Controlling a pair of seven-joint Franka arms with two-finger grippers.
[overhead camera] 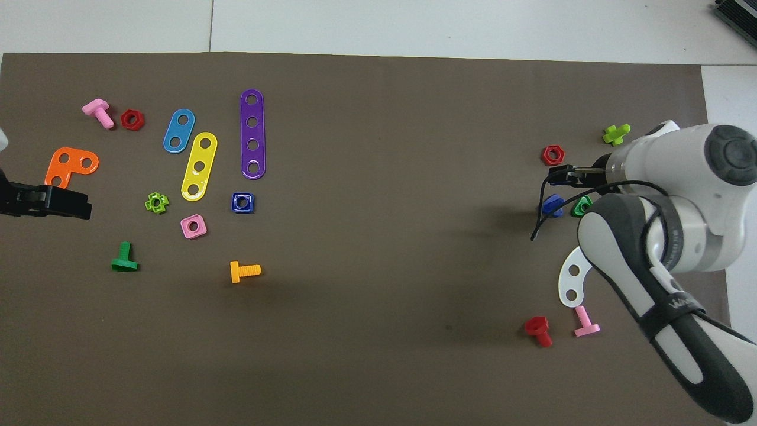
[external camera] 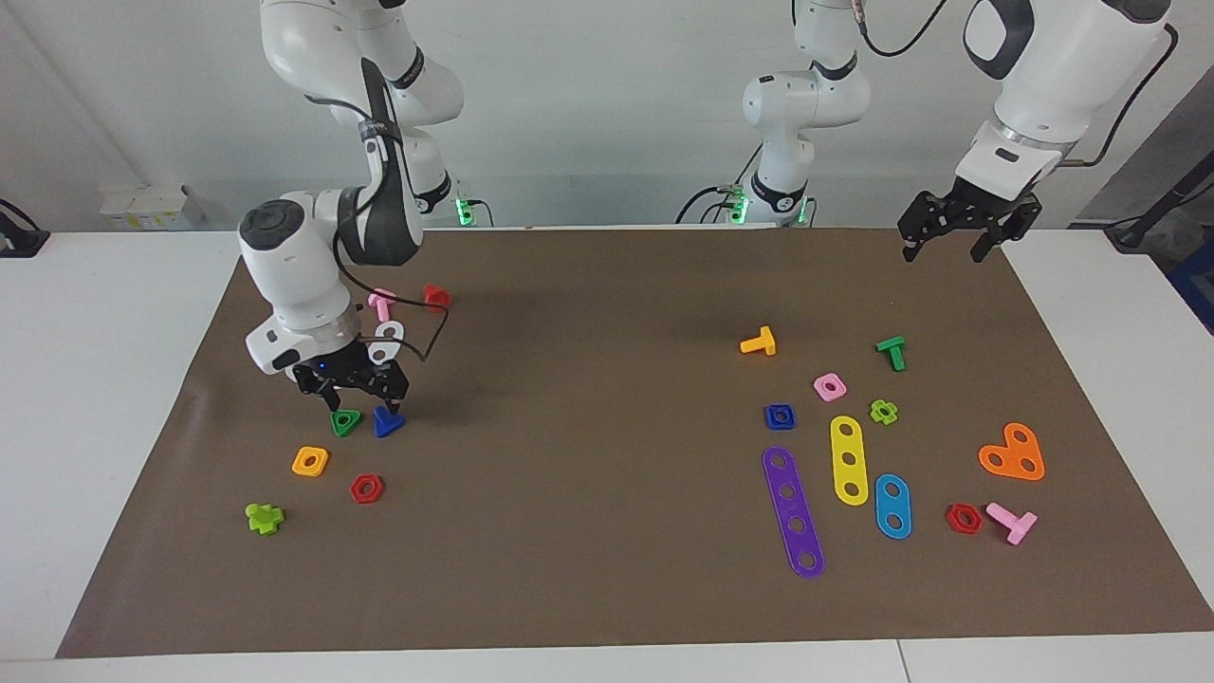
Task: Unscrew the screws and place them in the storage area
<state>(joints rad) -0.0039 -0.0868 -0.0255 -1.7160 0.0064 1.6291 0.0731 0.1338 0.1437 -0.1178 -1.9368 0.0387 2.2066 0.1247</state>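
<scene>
The dark-blue bolt [external camera: 386,422] with a triangular head lies on the brown mat [external camera: 588,379] at the right arm's end, beside a green triangular nut [external camera: 346,422]. Both also show in the overhead view, the bolt [overhead camera: 552,205] and the nut [overhead camera: 582,206]. My right gripper [external camera: 363,400] hangs open just above these two pieces and holds nothing. My left gripper [external camera: 943,252] waits open and empty, high over the middle of the mat's side edge at the left arm's end.
Near the bolt lie an orange nut [external camera: 310,461], a red hex nut [external camera: 366,489], a lime piece [external camera: 264,518], a pink bolt [external camera: 382,304], a red bolt [external camera: 435,298]. At the left arm's end lie a dark-blue square nut [external camera: 780,416], coloured strips [external camera: 793,510] and other bolts.
</scene>
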